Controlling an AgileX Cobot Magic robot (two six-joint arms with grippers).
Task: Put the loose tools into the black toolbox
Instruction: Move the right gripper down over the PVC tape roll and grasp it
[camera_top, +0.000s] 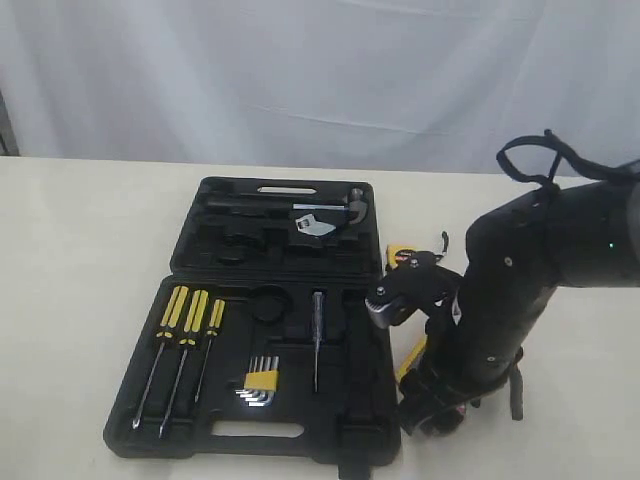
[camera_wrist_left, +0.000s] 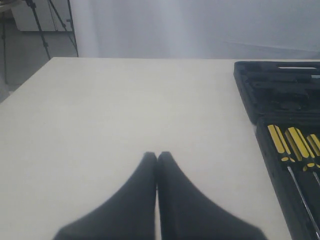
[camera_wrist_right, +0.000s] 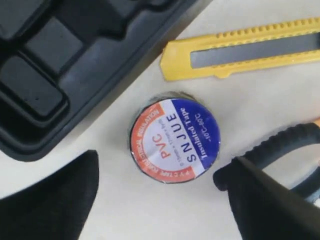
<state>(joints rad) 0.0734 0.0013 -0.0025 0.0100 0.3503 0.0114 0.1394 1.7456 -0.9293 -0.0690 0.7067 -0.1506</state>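
Note:
The black tape roll (camera_wrist_right: 175, 139) with its white, orange and purple label lies flat on the table beside the black toolbox (camera_wrist_right: 75, 75). My right gripper (camera_wrist_right: 160, 197) hovers over the roll, open, with one finger on each side and nothing held. The yellow utility knife (camera_wrist_right: 245, 49) lies just beyond the roll. A black pliers handle (camera_wrist_right: 280, 145) with an orange edge lies next to one finger. The yellow tape measure (camera_top: 398, 256) peeks out behind the right arm. My left gripper (camera_wrist_left: 157, 156) is shut and empty over bare table, left of the toolbox (camera_wrist_left: 280, 85).
The toolbox (camera_top: 260, 330) lies open, with yellow-black screwdrivers (camera_top: 185, 325), hex keys in a yellow holder (camera_top: 262, 385) and a thin screwdriver (camera_top: 317, 335) in its lower half. The right arm (camera_top: 520, 290) hides most of the loose tools in the exterior view.

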